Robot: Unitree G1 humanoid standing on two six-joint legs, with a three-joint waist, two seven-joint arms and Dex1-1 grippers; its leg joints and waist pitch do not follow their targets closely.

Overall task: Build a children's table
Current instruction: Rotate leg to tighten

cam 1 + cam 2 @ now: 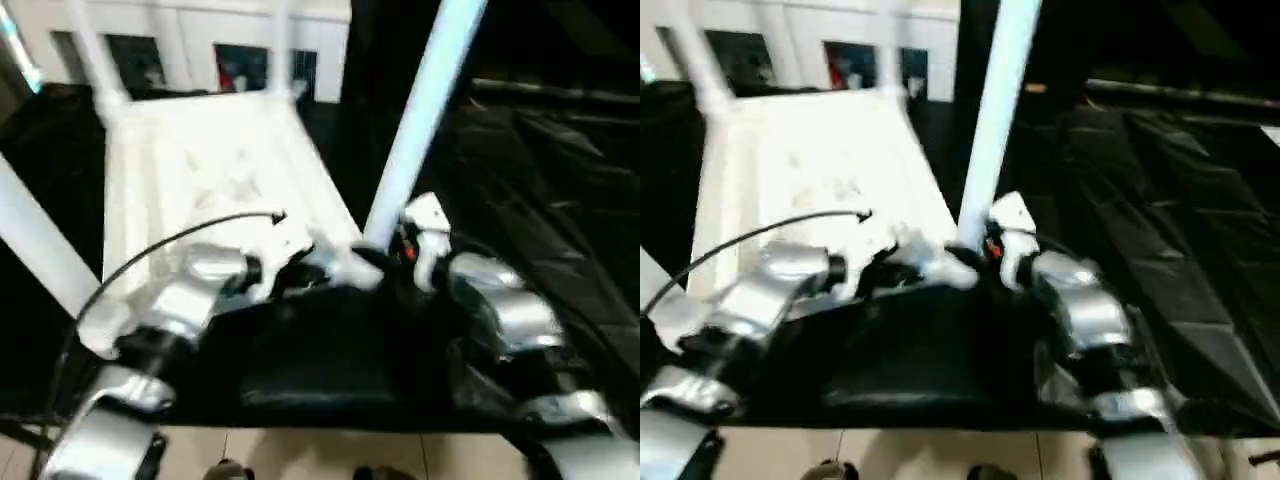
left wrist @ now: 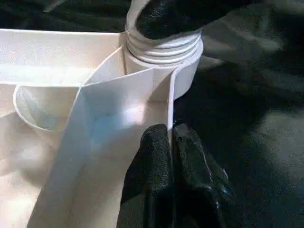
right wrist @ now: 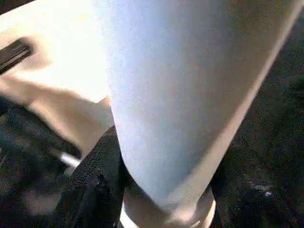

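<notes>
step: seating leg (image 1: 420, 120) in near-right socket (image 2: 164, 57) of tabletop (image 1: 200, 160), upturned on bench | left fingers (image 2: 156, 175) clamped on tabletop rim by socket | right fingers (image 3: 95, 190) clamped round leg base | next: likely twist leg home, tabletop steadied

Head stereo pair looking down over forearms, both wrist cameras pressed close, all sharing the tabletop (image 1: 200, 160) corner socket (image 2: 161, 57)
</notes>
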